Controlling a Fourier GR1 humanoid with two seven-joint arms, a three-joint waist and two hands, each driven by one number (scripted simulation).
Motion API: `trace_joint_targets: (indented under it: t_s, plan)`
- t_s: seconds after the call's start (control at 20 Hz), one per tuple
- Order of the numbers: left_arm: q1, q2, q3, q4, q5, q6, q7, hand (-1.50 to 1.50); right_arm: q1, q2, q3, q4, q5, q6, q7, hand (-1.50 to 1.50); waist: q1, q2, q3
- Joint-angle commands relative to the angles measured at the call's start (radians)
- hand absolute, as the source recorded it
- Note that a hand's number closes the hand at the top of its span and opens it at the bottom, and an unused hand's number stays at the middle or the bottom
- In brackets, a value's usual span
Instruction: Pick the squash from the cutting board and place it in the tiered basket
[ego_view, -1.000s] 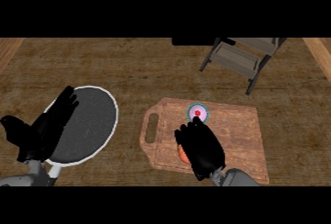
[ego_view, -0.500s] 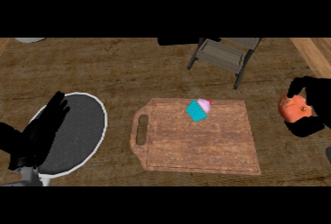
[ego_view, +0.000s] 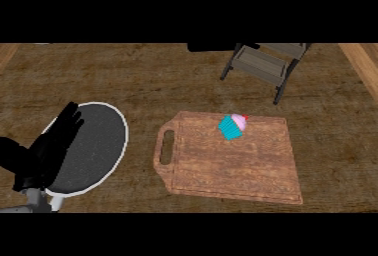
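Observation:
The wooden cutting board (ego_view: 236, 165) lies right of centre on the counter, its handle slot facing left. No squash shows on it or anywhere in the head view. The grey tiered basket (ego_view: 269, 62) stands at the back right, beyond the board. My left hand (ego_view: 52, 150) rests at the left edge, fingers straight and pointing up, overlapping a dark pan. My right hand is out of the picture.
A cupcake (ego_view: 233, 126) with a teal wrapper and pink top lies tipped near the board's far edge. The dark pan (ego_view: 100, 145) with a white rim sits left of the board. A wooden edge (ego_view: 362, 65) runs along the far right.
The right hand lifted the orange squash off the board, carried it to the right edge, and has now left the view. The left hand stayed by the pan.

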Motion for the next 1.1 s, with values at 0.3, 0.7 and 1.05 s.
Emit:
trace_joint_targets:
  t_s: [0.3,0.7,1.05]
  plan:
    - [-0.045,-0.001,-0.002,0.057,-0.002,-0.047,-0.041,0.0,-0.343,-0.166,-0.004,0.093,-0.258,0.215,0.242,1.5,0.057,0.011,-0.003]
    - [-0.075,-0.015,-0.006,0.088,-0.029,-0.033,-0.024,0.0,-0.579,-0.047,0.232,0.13,-0.21,0.129,0.392,1.5,0.057,0.012,-0.003]
    - [-0.041,-0.017,-0.013,0.026,-0.024,-0.046,-0.009,0.0,-0.755,0.096,0.361,0.331,-0.08,0.0,0.42,1.5,0.07,0.014,-0.002]
